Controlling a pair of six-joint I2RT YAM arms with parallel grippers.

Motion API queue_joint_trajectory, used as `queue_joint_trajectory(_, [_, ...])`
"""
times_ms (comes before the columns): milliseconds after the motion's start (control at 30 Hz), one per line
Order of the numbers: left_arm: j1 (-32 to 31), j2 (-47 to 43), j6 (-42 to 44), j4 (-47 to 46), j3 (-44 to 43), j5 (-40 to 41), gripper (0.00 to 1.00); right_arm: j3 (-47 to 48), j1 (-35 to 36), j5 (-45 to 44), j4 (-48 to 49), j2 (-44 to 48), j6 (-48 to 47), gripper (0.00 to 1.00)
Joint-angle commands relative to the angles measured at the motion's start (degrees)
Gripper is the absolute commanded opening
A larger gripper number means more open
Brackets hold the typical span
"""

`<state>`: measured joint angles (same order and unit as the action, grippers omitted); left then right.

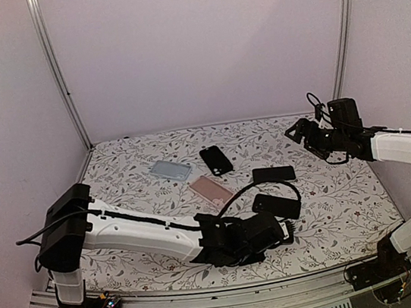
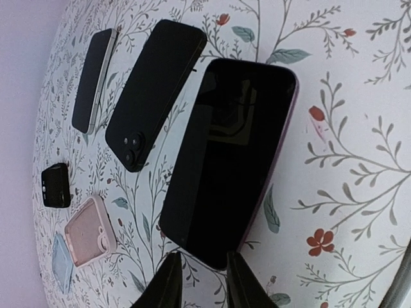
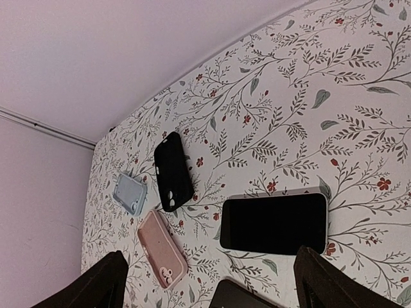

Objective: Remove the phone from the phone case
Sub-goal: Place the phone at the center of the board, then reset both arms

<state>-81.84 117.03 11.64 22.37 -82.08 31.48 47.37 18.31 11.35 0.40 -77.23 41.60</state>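
Observation:
A phone (image 2: 231, 160) lies screen up on the flowered table, with a thin purple rim down its right side. I cannot tell whether that rim is a phone case or the phone's own frame. My left gripper (image 2: 202, 256) is low at the phone's near end. Its fingers (image 2: 168, 285) stand slightly apart, with the phone's corner just reaching between the tips and table showing in the gap. It is open and holds nothing. In the top view the left gripper (image 1: 280, 230) sits near the table's front. My right gripper (image 1: 297, 132) hangs wide open above the back right.
Left of the phone lie a black phone, back up (image 2: 154, 90), and a silver-edged phone (image 3: 276, 223). Further left are empty cases: black (image 1: 215, 160), pink (image 1: 210, 190) and light blue (image 1: 170, 170). A black cable (image 1: 260, 186) loops over the left wrist.

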Motion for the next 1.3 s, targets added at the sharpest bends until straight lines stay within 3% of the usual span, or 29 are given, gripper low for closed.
queue_joint_trajectory(0, [0.4,-2.89,-4.17,1.8,1.05,-3.41,0.26,-0.51,-0.27,1.36,0.72,0.22,0.5,0.93])
queue_joint_trajectory(167, [3.51,-6.58,-8.16,1.58,2.1,-5.43,0.27,-0.62,-0.24,1.52,0.65,0.08,0.26,0.94])
queue_joint_trajectory(333, [6.67,-10.72,-11.45,0.65,3.59,-6.23,0.36,-0.53,-0.22,1.03,0.1,0.31,-1.39,0.98])
queue_joint_trajectory(633, [13.35,-20.21,-18.3,-3.04,9.94,-10.08,0.98,-0.74,-0.2,-6.23,-2.84,3.32,-6.26,0.99])
queue_joint_trajectory(933, [21.23,-32.1,-25.54,-8.69,20.71,-11.5,0.99,-7.19,-0.17,-18.43,3.43,10.98,-13.3,0.99])
queue_joint_trajectory(1267, [37.54,-43.83,-37.79,-9.13,30.4,-10.45,0.99,-15.04,-0.9,-30.56,13.92,13.0,-25.64,0.99])
